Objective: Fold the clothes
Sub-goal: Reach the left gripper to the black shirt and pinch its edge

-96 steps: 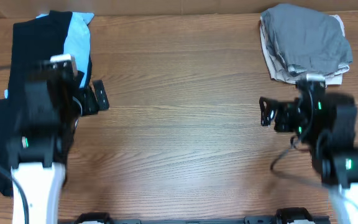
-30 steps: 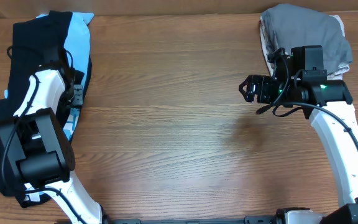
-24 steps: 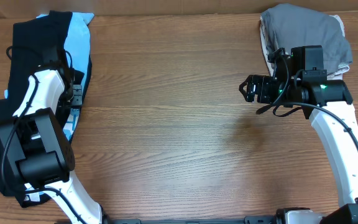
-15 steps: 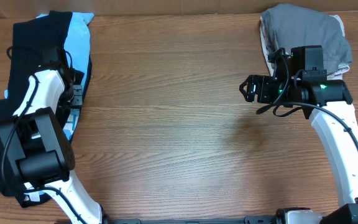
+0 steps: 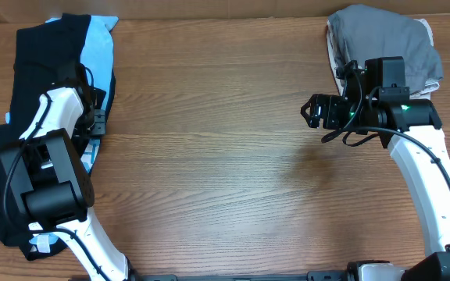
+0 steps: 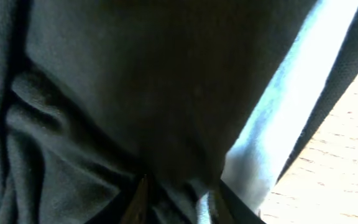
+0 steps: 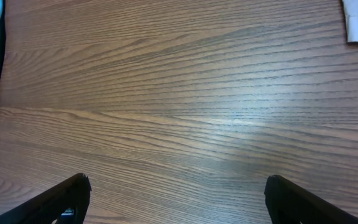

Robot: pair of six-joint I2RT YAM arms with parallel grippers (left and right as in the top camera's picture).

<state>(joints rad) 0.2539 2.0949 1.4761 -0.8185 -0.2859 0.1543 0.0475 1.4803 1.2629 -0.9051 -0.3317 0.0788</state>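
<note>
- As seen from overhead, one wooden counter (image 5: 225, 172) carries everything: four garments in two heaps, and two arms.
- One black T-shirt (image 5: 41, 55), the largest garment, lies crumpled along the 9 o'clock edge. Its long axis runs from 12 o'clock to 6 o'clock.
- One grey garment (image 5: 385, 47) sits in a compact heap at about 1 o'clock, with no clear long axis.
- One light blue garment (image 5: 100, 47) shows from under the black T-shirt as a strip on its 3 o'clock side, running the same way.
- One beige garment (image 5: 342, 82) lies beneath the grey garment, with only its 9 o'clock, 6 o'clock and upper 3 o'clock edges showing.
- One left tool (image 5: 92, 119) is pressed into the 3 o'clock margin of the black T-shirt. In the left wrist view its fingers stand close together with dark cloth between them, not yet pinched.
- One right tool (image 7: 176, 199) is over bare wood at 9 o'clock of the grey heap, pointing toward 9 o'clock. Its fingers are spread wide and hold nothing.
</note>
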